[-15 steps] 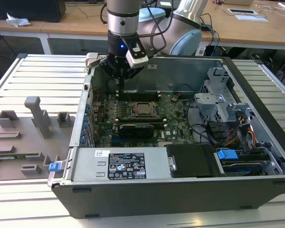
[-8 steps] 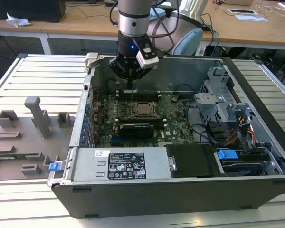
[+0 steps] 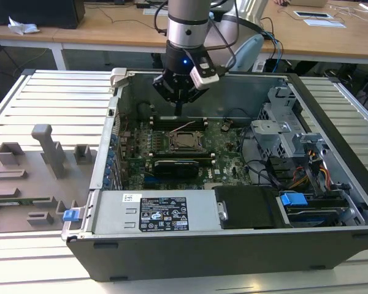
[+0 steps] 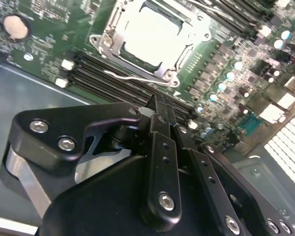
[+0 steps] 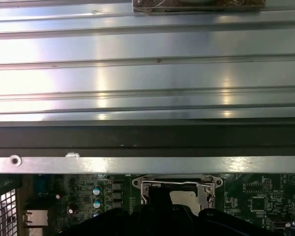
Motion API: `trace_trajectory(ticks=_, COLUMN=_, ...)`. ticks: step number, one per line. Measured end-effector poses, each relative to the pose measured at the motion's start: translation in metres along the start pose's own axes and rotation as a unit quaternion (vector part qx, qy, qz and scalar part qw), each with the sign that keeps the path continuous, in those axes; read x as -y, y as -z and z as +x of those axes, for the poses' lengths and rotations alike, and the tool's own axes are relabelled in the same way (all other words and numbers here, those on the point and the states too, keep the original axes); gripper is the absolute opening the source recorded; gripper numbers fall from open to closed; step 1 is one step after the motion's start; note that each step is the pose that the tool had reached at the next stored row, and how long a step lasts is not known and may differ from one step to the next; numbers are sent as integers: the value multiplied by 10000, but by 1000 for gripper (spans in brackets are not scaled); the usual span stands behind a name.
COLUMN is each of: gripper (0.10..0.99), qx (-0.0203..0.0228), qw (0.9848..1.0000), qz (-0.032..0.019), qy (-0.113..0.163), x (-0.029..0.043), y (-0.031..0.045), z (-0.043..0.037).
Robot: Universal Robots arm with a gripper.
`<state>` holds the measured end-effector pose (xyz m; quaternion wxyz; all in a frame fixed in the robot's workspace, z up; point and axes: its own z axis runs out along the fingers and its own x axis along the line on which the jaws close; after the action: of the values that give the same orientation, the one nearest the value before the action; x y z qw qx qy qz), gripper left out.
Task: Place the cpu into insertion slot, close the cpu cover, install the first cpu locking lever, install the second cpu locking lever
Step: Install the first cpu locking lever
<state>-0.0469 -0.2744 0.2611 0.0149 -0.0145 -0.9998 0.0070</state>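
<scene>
The cpu, a pale square chip, lies flat in the insertion slot on the green motherboard. The silver cpu cover lies down around it as a frame. Beside the socket a thin wire locking lever stands loose, raised off the board. My gripper hangs above the memory slots just behind the socket, a little apart from the lever. Its fingers are shut together with nothing between them. In the exterior view the gripper sits inside the open computer case, above the socket. The first wrist view shows the cpu too.
Long black memory slots run between my gripper and the socket. A grey power supply box fills the case front, and a drive cage with cables stands on the exterior view's right. Grey fixture blocks sit outside on the left.
</scene>
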Motion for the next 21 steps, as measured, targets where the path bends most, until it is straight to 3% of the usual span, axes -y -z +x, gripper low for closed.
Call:
trace_trajectory(ticks=3, gripper=110, qx=-6, qw=10000, qz=0, qy=0, x=-3, y=-3, z=-97)
trace_trajectory(ticks=6, gripper=110, qx=-10, qw=10000, qz=0, qy=1, x=-4, y=-16, z=-119)
trace_trajectory(ticks=14, gripper=110, qx=-12, qw=10000, qz=0, qy=-1, x=-5, y=-160, z=-119)
trace_trajectory(ticks=17, gripper=110, qx=-12, qw=10000, qz=-3, qy=0, x=-5, y=-236, z=-46)
trace_trajectory(ticks=19, gripper=110, qx=-14, qw=10000, qz=-48, qy=3, x=-3, y=-252, z=5)
trace_trajectory(ticks=21, gripper=110, qx=-16, qw=9998, qz=-190, qy=72, x=1, y=-269, z=22)
